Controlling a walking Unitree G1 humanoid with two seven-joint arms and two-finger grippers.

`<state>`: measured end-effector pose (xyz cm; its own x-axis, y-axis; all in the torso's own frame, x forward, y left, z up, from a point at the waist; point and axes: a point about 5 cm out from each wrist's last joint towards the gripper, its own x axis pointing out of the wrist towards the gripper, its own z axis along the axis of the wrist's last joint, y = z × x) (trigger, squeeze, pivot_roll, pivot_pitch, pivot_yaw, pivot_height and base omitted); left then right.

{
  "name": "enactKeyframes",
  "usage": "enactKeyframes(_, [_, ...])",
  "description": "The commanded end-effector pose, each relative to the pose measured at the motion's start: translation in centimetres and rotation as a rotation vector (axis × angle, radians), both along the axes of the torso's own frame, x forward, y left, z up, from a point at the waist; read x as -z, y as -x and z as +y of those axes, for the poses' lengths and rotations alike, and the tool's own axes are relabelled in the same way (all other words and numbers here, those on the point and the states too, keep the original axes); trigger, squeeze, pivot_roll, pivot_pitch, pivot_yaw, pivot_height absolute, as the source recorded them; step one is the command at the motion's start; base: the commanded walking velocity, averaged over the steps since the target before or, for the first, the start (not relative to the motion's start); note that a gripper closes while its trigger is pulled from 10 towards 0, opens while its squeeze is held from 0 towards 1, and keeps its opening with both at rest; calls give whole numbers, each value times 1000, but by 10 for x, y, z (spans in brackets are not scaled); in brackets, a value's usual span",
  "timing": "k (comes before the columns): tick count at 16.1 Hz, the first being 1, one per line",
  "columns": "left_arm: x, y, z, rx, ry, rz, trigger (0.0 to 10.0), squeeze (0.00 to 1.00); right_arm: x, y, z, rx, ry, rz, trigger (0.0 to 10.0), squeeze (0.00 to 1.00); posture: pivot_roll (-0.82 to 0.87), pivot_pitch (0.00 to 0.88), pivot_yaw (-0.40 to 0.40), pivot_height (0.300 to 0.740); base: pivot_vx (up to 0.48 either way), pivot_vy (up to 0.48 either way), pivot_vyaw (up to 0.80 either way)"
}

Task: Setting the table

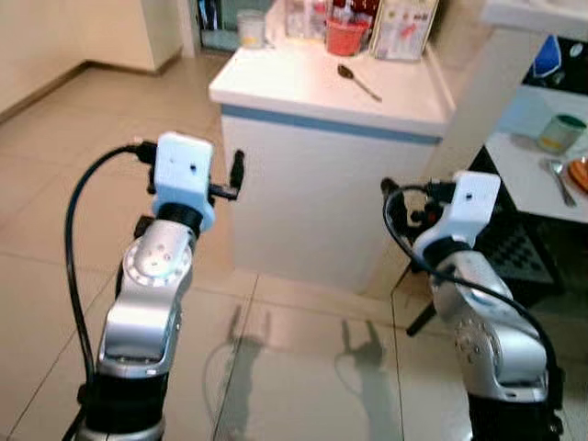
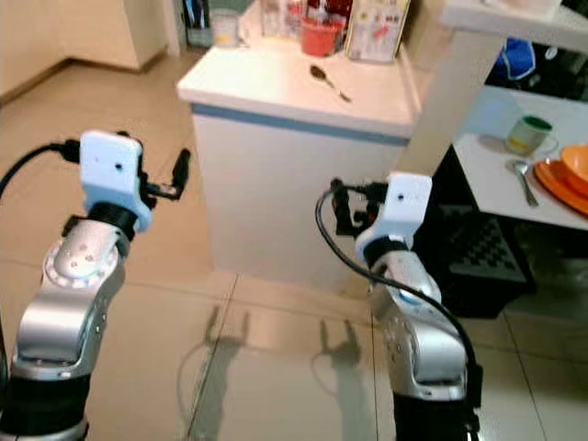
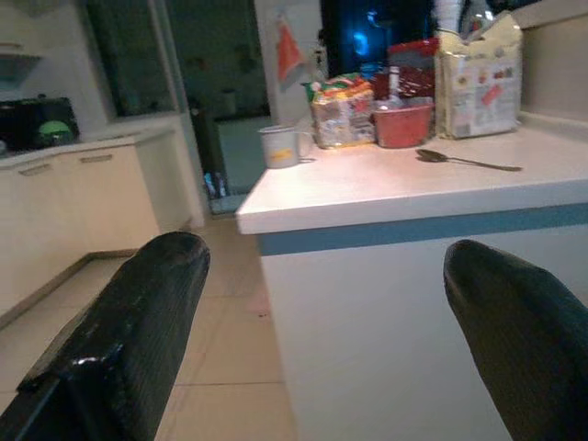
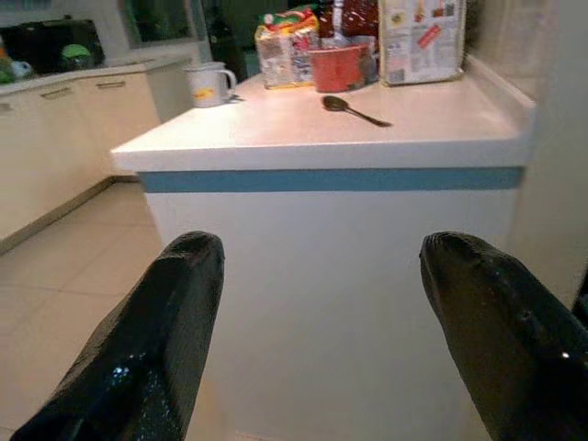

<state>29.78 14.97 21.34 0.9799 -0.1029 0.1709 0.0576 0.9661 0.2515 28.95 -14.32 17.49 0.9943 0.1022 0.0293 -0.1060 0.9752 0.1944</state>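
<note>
Clearly you're approaching: both jaws, left gripper [image 3: 322, 322] and right gripper [image 4: 322, 322], stand spread and empty, the spoon [image 4: 354, 109] lying ahead above them on the white surface [image 4: 276, 138]. Next, raise one and reach.

Home kitchen: white worktop [image 1: 303, 87] with blue band ahead of both grippers, carrying a spoon [image 1: 357, 81], mug [image 4: 208, 84], red tub [image 4: 339, 68] and food packets [image 3: 343, 110]. Cream cabinets [image 3: 83, 193] and beige tiled floor [image 1: 303, 358]. Dining table [image 2: 501, 179] with cup [image 2: 528, 134] and orange plates [image 2: 565, 179] beyond the right gripper.

White counter [image 1: 303, 87], blue stripe [image 1: 322, 124]
</note>
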Motion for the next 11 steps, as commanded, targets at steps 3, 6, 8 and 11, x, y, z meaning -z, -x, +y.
enactKeyframes(3, [-3, -1, -3, 15, -17, -20, 10000, 0, -1, -1, -6, 27, -9, 4, 10000, 0, 10, 0, -52, 740, 334, 0, -373])
enactKeyframes(6, [-1, -1, -6, 27, -25, -20, 10000, 0, -1, 0, -10, 47, 31, 1, 10000, 0, 4, 0, -47, 740, 370, 0, -142])
enactKeyframes(8, [-2, -1, -5, 26, -29, -21, 10000, 0, -1, -1, -10, 45, 39, 2, 10000, 0, 4, 0, -47, 740, 390, 0, 0])
enactKeyframes(11, [-3, -2, -4, 16, -33, -25, 10000, 0, -2, -2, -10, 33, 46, -3, 10000, 0, 7, 0, -49, 740, 401, 0, 0])
